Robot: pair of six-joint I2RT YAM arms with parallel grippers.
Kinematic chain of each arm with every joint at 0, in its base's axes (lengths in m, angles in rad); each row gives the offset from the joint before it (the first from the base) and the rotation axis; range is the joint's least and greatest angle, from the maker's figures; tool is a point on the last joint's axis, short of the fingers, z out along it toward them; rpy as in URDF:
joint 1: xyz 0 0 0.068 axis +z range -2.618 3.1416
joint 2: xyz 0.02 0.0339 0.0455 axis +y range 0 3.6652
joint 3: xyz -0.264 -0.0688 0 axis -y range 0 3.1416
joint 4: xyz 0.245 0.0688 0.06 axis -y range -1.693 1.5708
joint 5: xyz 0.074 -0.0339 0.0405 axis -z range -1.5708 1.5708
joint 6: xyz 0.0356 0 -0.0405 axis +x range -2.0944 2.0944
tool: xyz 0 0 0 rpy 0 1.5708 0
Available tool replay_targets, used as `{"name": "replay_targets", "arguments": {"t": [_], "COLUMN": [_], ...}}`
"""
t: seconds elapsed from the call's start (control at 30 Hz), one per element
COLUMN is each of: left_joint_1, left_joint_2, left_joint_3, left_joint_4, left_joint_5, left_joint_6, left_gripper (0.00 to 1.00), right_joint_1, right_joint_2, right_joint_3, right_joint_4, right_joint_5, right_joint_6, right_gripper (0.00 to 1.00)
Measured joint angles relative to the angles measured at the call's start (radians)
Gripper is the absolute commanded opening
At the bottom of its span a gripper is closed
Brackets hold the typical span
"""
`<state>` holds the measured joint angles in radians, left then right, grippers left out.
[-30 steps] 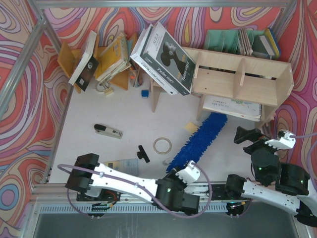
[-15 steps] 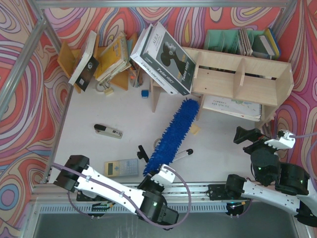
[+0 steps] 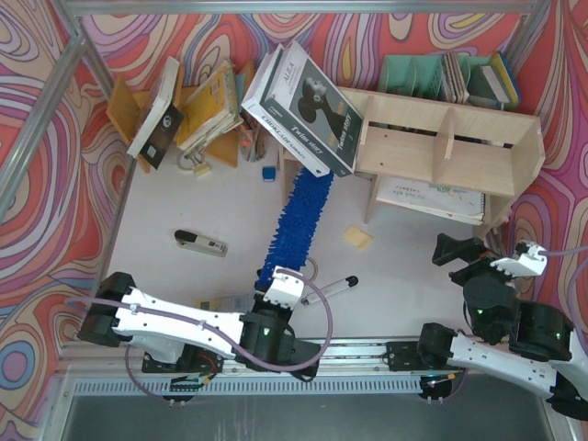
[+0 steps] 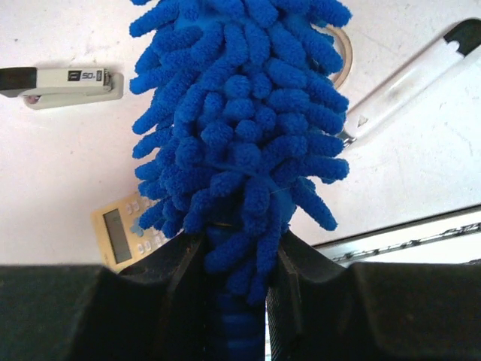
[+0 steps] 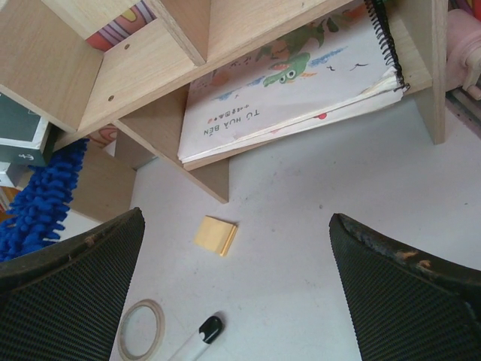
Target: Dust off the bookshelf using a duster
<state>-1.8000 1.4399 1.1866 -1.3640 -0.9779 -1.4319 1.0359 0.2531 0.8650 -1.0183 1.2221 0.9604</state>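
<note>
Left pincer [image 3: 281, 287] pinches the duster [image 3: 296, 225] by its handle. The fluffy head runs toward 1 o'clock over the tabletop [image 3: 184, 202], tip beside the bookshelf [image 3: 450, 152] left end, under the tilted black box [image 3: 303, 96]. Right pincer [image 3: 462, 250] is spread wide, at 6 o'clock of the bookshelf.

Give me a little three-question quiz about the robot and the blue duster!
1. True or false: the left gripper is shut on the duster.
2. What lies in the bookshelf's lower tier? A) a spiral book B) a stapler C) a tape roll
3. Fill in: the right gripper has its jaws ____.
Key: 1 true; 2 A; 3 open.
</note>
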Motion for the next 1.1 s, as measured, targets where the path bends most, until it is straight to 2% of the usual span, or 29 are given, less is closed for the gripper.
{"name": "replay_targets", "arguments": {"t": [0.23, 0.53, 0.77, 0.9, 1.1], "left_joint_1": [0.109, 0.219, 0.272, 0.277, 0.262], "left_joint_2": [-0.065, -0.161, -0.214, -0.188, -0.033], "left_joint_3": [-0.058, -0.092, -0.105, -0.104, -0.031], "left_joint_4": [0.167, 0.254, 0.338, 0.416, 0.553], "left_joint_5": [0.0, -0.018, -0.007, 0.014, 0.044], "left_joint_6": [0.157, 0.284, 0.426, 0.504, 0.611], "left_gripper": [0.0, 0.0, 0.0, 0.0, 0.0], "right_joint_1": [0.0, 0.0, 0.0, 0.0, 0.0], "right_joint_2": [0.012, 0.035, 0.034, 0.033, 0.014], "right_joint_3": [-0.023, -0.109, -0.205, -0.214, -0.234], "right_joint_4": [0.005, 0.072, 0.193, 0.228, 0.288], "right_joint_5": [-0.011, -0.028, -0.064, -0.071, -0.071], "right_joint_6": [0.028, 0.015, -0.064, -0.085, -0.127], "right_gripper": [0.99, 0.99, 0.99, 0.99, 0.99]}}
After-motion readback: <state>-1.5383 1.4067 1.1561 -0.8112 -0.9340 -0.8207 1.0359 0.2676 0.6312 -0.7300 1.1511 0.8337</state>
